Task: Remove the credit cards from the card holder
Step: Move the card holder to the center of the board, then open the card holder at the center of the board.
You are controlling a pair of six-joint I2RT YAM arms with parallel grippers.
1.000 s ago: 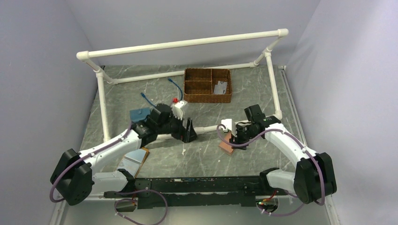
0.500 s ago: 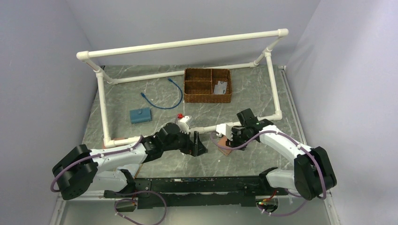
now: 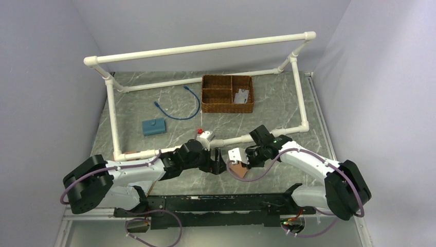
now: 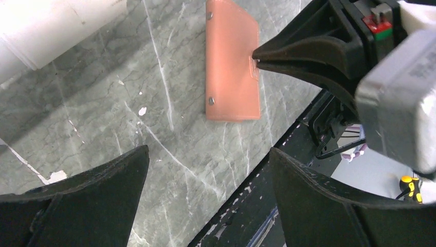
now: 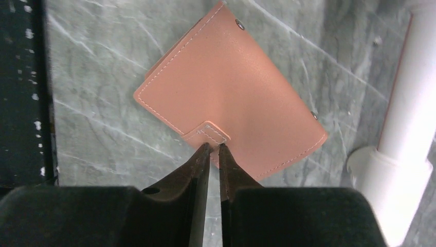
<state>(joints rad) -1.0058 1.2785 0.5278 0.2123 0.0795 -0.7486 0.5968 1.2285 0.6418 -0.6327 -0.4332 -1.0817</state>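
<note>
Closed card holder (image 4: 231, 67) against right fingers (image 4: 308, 51)

the left arm (image 3: 133, 172) lies low and stretched out, its forearm pointing toward the card holder (image 5: 231, 98) and its wrist just to the left of it. the left gripper (image 4: 208, 157) is spread wide, its 2 fingers (image 4: 92, 200) well apart and held short of the card holder, touching nothing. the right arm (image 3: 303, 157) is bent, its elbow raised on the far side of the card holder, and its wrist angles down toward it. the right gripper (image 5: 214, 148) is pinched to a thin slit, both fingertips meeting the card holder's edge.
</note>
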